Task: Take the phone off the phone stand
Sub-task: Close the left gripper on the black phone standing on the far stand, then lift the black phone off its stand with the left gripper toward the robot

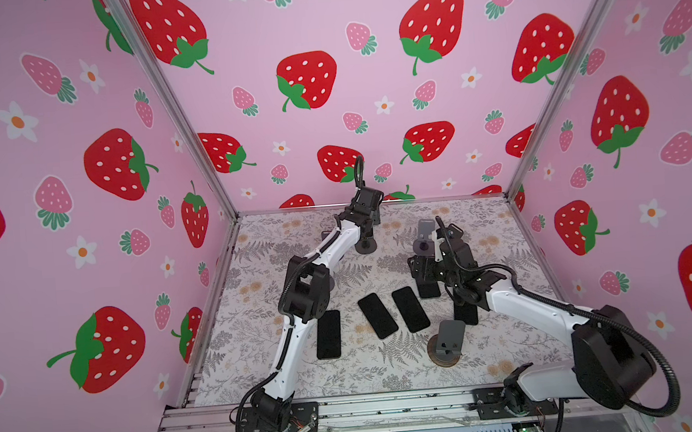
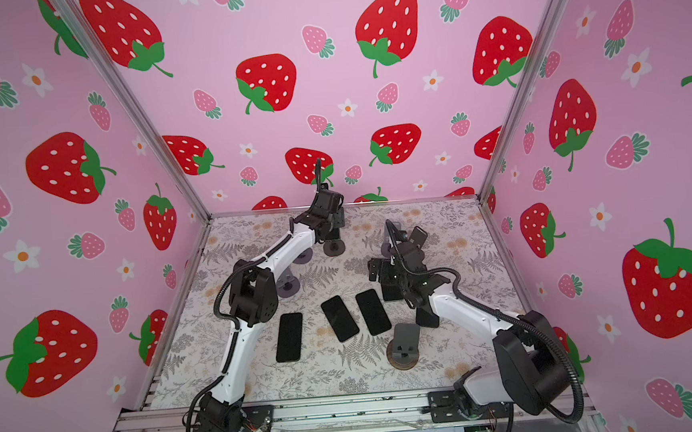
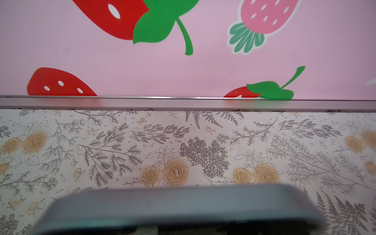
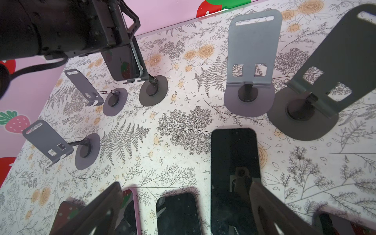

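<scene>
Where the phone sits: upright in the phone stand, towards the back of the floral surface and roughly mid-width. The screen is dark with a strawberry reflected in it.
Left hand: way out at the back, sitting right over the phone's top edge. Honestly can't tell if the fingers are actually pinching it or just flanking it.
Left wrist view: just a blurry grey strip of the phone's edge along the bottom, with the surface and the pink wall beyond it.
Right hand: spread wide and holding nothing, hanging right of centre above the flat phones.
Flat phones: three lie side by side near the front in both top views, all face up and dark. A couple more are partly tucked under the right arm.
Other stands: four show bare backplates in the right wrist view. Another one stands near the front in both top views.
</scene>
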Robot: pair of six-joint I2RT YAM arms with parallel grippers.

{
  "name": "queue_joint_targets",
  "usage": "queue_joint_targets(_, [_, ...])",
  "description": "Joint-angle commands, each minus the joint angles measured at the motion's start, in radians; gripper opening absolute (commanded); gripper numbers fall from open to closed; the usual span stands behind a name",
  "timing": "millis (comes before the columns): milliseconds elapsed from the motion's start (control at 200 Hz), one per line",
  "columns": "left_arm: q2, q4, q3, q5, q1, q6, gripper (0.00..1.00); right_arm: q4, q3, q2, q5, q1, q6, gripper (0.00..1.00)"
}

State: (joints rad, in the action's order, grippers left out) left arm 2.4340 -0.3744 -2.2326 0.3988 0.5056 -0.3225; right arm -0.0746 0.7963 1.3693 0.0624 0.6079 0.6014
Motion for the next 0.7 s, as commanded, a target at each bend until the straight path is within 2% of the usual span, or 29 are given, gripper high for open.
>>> queue_joint_targets(0, [-0.082,0.016,-0.008,0.005,-0.001,0.028,0.72,-0.011,0.0,0.012,-0.007,0.003,0.001,1.0])
queue_joint_targets(385, [-0.21,-0.049,0.041,-0.058,-0.001,0.047,0.72,0.033,0.026,0.004,0.047,0.001,-0.017,1.0])
queue_joint_targets(695, [-0.514,0.025,0.452,-0.106,0.006,-0.012,0.69,0.043,0.025,0.014,0.07,0.001,-0.014,1.0])
